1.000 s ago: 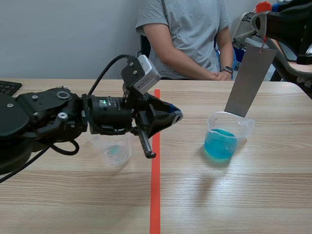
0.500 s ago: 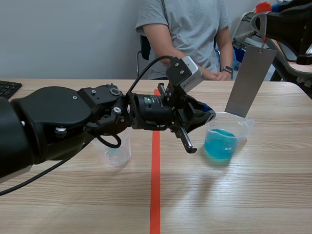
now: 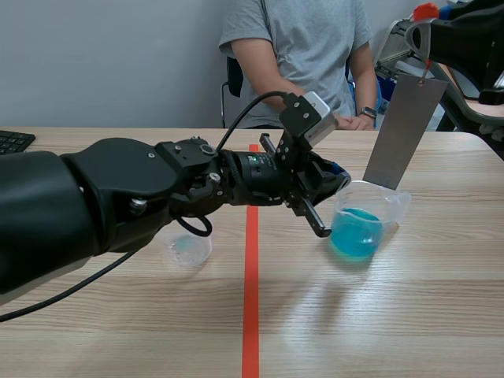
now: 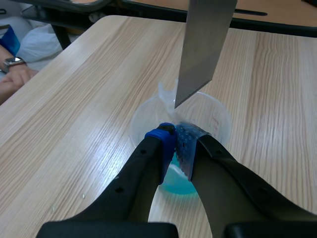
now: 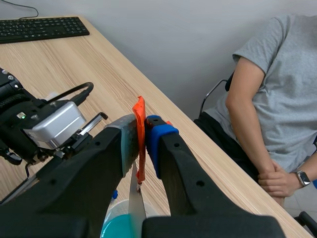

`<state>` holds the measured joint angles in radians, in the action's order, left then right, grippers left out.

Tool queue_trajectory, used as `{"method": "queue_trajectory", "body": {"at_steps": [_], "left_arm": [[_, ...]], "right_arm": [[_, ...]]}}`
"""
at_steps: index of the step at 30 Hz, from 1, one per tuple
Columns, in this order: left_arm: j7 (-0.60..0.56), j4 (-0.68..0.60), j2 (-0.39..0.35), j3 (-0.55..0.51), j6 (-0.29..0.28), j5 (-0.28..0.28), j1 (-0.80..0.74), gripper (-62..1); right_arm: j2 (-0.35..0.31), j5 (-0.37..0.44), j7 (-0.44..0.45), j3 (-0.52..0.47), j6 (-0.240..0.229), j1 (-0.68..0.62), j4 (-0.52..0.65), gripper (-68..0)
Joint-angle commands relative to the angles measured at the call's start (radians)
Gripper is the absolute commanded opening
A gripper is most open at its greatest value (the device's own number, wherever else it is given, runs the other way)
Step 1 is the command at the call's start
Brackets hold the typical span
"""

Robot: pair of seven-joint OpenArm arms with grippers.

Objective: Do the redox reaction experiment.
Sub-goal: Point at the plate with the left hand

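A clear beaker (image 3: 358, 228) of blue liquid stands right of the tape line. My left gripper (image 3: 340, 179) hovers at its left rim, fingers shut with nothing between them. In the left wrist view the gripper (image 4: 176, 136) has its tips over the beaker (image 4: 218, 114), with blue liquid showing under them. A grey metal sheet (image 3: 403, 130) hangs from an orange-red tag, its lower corner at the beaker's far rim. The sheet (image 4: 205, 44) hangs just ahead of the left fingertips. My right gripper (image 5: 141, 124) is shut on the tag, high at the scene's upper right (image 3: 427, 27).
A small clear beaker (image 3: 187, 248) stands left of the orange-red tape line (image 3: 250, 307), under my left arm. A person sits across the table with hands (image 3: 358, 122) clasped in their lap. A keyboard (image 3: 14, 142) lies at the far left.
My left arm has swung right, from above the small beaker to the rim of the blue beaker. The right gripper and hanging sheet have stayed put.
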<state>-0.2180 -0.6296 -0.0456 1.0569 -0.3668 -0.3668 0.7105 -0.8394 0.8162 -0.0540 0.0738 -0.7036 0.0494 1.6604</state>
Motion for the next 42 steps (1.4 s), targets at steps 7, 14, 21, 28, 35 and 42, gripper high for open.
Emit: {"method": "queue_trajectory", "body": {"at_steps": [7, 14, 21, 28, 35, 42], "left_arm": [[-0.018, -0.005, 0.046, -0.011, 0.014, -0.007, 0.024, -56.0], [-0.017, -0.005, 0.048, -0.011, 0.064, -0.007, 0.024, -56.0], [-0.017, -0.005, 0.048, -0.011, 0.065, -0.007, 0.024, -56.0], [-0.014, -0.005, 0.048, -0.011, 0.058, -0.007, 0.024, -56.0], [-0.012, -0.005, 0.047, -0.011, 0.058, -0.007, 0.024, -56.0], [-0.013, -0.005, 0.047, -0.011, 0.043, -0.007, 0.024, -56.0]], "right_arm": [[-0.013, 0.014, 0.014, -0.002, 0.002, 0.02, 0.009, -66.0], [-0.013, 0.014, 0.014, -0.002, 0.002, 0.02, 0.009, -66.0], [-0.013, 0.014, 0.014, -0.002, 0.002, 0.02, 0.009, -66.0], [-0.013, 0.014, 0.014, -0.002, 0.002, 0.02, 0.009, -66.0], [-0.013, 0.014, 0.014, -0.002, 0.002, 0.02, 0.009, -66.0], [-0.013, 0.014, 0.014, -0.002, 0.002, 0.02, 0.009, -66.0]]}}
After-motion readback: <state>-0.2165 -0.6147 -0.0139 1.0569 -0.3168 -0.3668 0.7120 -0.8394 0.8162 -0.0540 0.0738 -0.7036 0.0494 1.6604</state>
